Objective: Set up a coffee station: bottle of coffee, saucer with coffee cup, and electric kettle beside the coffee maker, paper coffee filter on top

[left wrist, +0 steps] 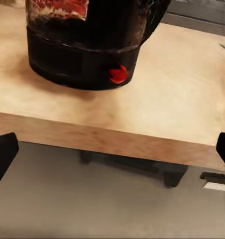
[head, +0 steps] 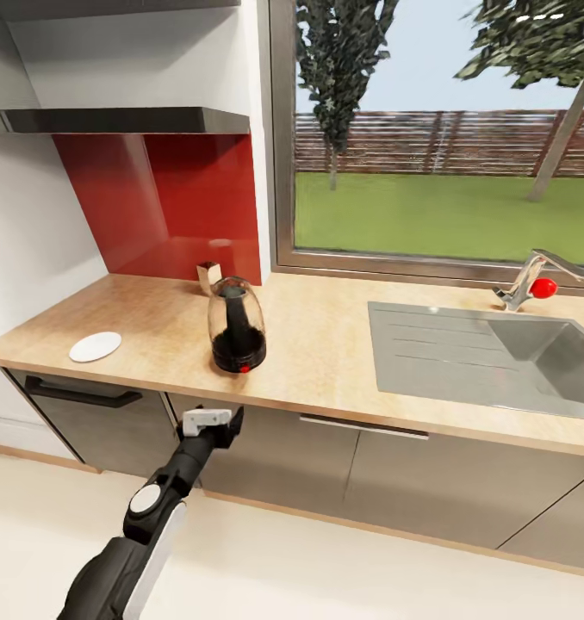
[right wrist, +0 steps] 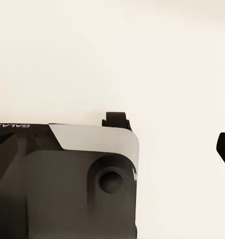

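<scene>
The electric kettle (head: 237, 327), a clear dome on a black base with a red switch, stands near the front edge of the kitchen countertop (head: 326, 362). In the left wrist view its base (left wrist: 82, 59) looms close above the counter's wooden edge (left wrist: 112, 142). My left gripper (head: 214, 420) (left wrist: 112, 154) is open, just in front of and below that edge, pointing at the kettle. The white saucer (head: 95, 346) lies flat at the counter's left end. My right gripper (right wrist: 224, 149) hangs open over the floor beside my own base. The coffee maker, bottle of coffee, filter and cup are out of view.
A small pale object (head: 209, 277) stands against the red backsplash behind the kettle. A steel sink (head: 490, 357) with a red-knobbed faucet (head: 533, 284) takes up the counter's right part. Dark grey cabinets (head: 361, 474) run below, and a dark shelf (head: 128, 120) hangs above.
</scene>
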